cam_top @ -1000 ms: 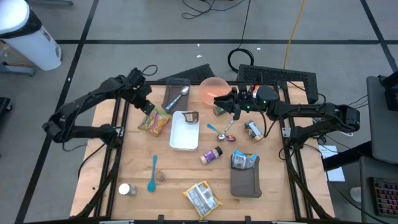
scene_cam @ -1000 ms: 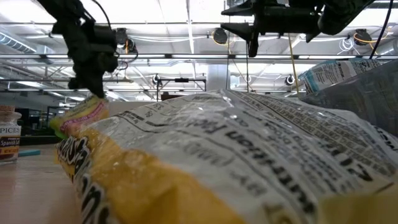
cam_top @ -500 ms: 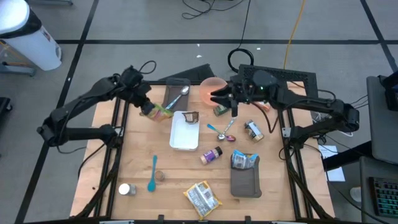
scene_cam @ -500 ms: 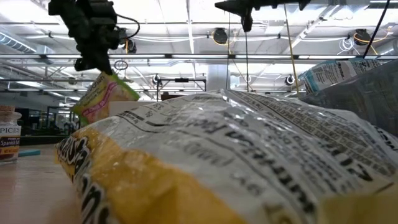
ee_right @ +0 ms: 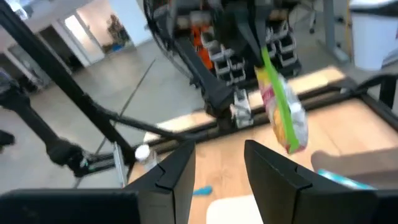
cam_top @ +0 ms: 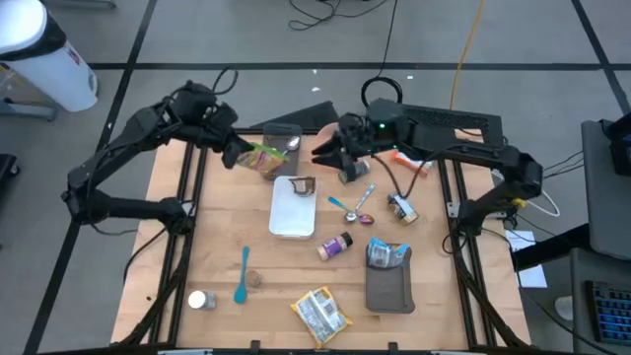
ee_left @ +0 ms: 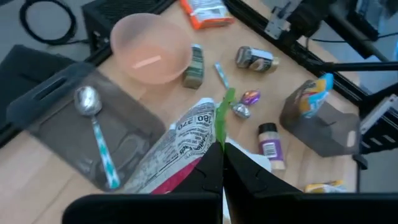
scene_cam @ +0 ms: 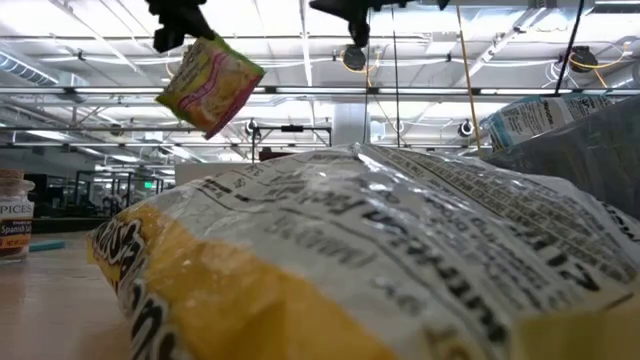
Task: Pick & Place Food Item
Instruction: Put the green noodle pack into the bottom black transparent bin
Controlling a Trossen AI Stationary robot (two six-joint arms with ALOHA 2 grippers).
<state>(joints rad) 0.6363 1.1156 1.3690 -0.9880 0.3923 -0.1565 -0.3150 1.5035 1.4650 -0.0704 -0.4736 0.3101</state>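
Note:
A yellow, pink and green snack packet [cam_top: 262,159] hangs in the air over the grey tray at the table's far side. It also shows in the low view [scene_cam: 208,84] and in the right wrist view [ee_right: 283,115]. My left gripper [cam_top: 237,154] is shut on it, above the table's far left. My right gripper [cam_top: 325,154] is open and empty in the air to the packet's right, near the pink bowl [ee_left: 151,48]; its fingers [ee_right: 176,175] point toward the packet. My left gripper pinches the packet's green-edged end [ee_left: 220,132] between its two fingers. In the low view it comes at the packet's upper corner [scene_cam: 183,45] from above. The packet hangs tilted below the fingers, clear of the table.
A grey tray with a spoon [cam_top: 280,146] lies under the packet, and a white tray [cam_top: 292,208] lies nearer. A can [cam_top: 399,205], spoons [cam_top: 357,202], a spice jar [cam_top: 335,245], a blue bag on a dark tray [cam_top: 388,258], a yellow bag [cam_top: 321,314] and a turquoise spoon [cam_top: 242,275] lie around.
My left gripper has risen and gone toward the table's far edge with the packet, which was low by the white tray and now hangs tilted, clear of the table. My right gripper has risen and gone toward the table's left, toward the packet.

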